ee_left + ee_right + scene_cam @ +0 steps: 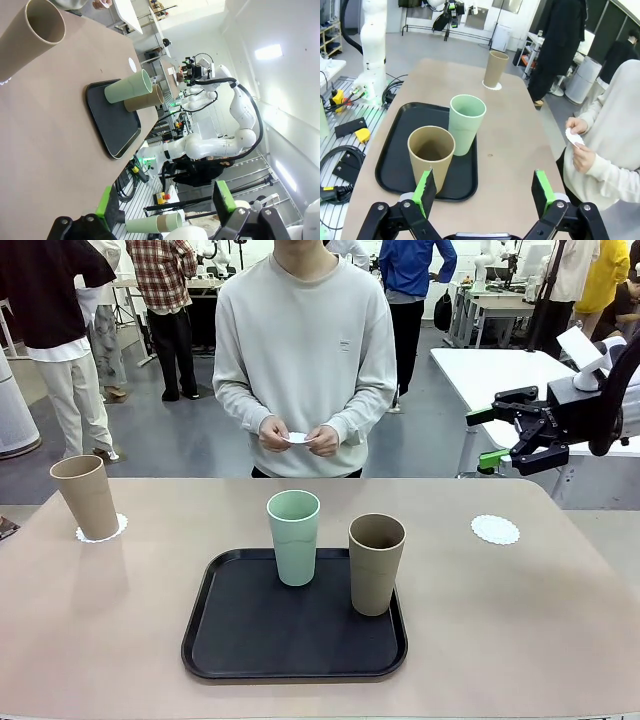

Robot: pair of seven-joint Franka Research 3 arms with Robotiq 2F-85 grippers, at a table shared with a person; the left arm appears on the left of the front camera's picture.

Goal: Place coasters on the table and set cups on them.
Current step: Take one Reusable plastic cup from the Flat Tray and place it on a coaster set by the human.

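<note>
Progress: first tan cup (pixel 88 497) stands on left doily (pixel 103 530); right doily (pixel 496 530) is bare, mint cup (pixel 294 537) and second tan cup (pixel 376 563) wait on tray (pixel 240 640); left gripper (pixel 164 197) and right gripper (pixel 484 437) are released.

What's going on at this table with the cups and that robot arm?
Cups are being set out on paper coasters. One tan cup already stands on a coaster at the left end of the table, and a second coaster lies bare on the right. The mint cup and the other tan cup stand on the black tray. The person holds a third coaster in both hands. The right gripper hangs open in the air, holding nothing.
</note>
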